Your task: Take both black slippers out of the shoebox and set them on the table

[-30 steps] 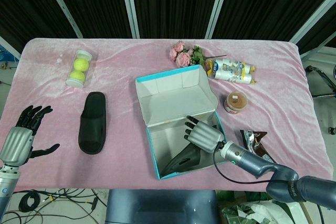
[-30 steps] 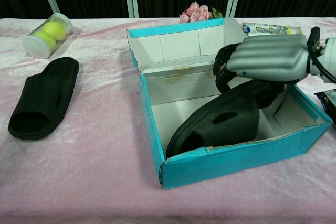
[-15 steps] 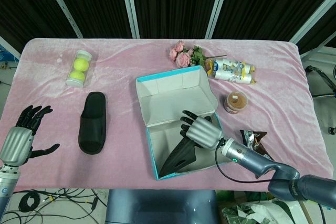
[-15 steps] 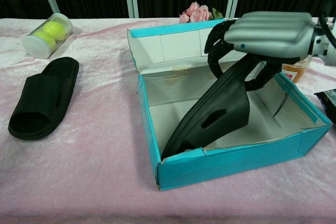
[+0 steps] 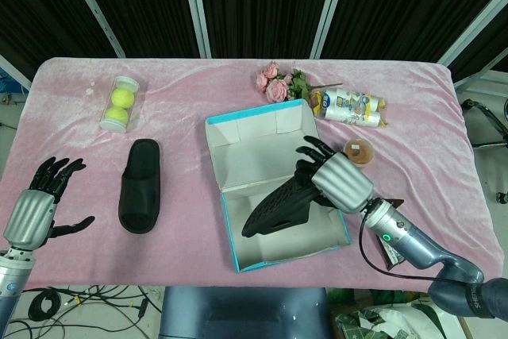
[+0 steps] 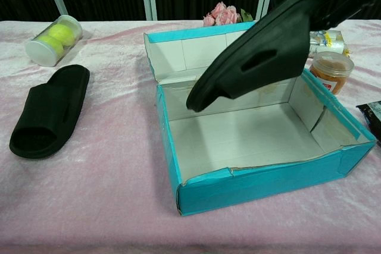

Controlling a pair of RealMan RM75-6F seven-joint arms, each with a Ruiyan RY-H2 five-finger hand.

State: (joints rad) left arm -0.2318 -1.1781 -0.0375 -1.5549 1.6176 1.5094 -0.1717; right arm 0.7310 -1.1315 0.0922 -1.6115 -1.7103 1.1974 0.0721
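While gripped by right robot hand (image 5: 341, 182), slipper (image 5: 279, 205) above shoebox (image 5: 228, 216).

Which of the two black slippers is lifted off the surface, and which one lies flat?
The slipper gripped by the right hand hangs tilted in the air above the open shoebox. The other slipper lies flat on the pink table, left of the box.

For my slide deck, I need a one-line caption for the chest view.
Second black slipper held tilted above the open shoebox, while the first slipper lies on the pink table.
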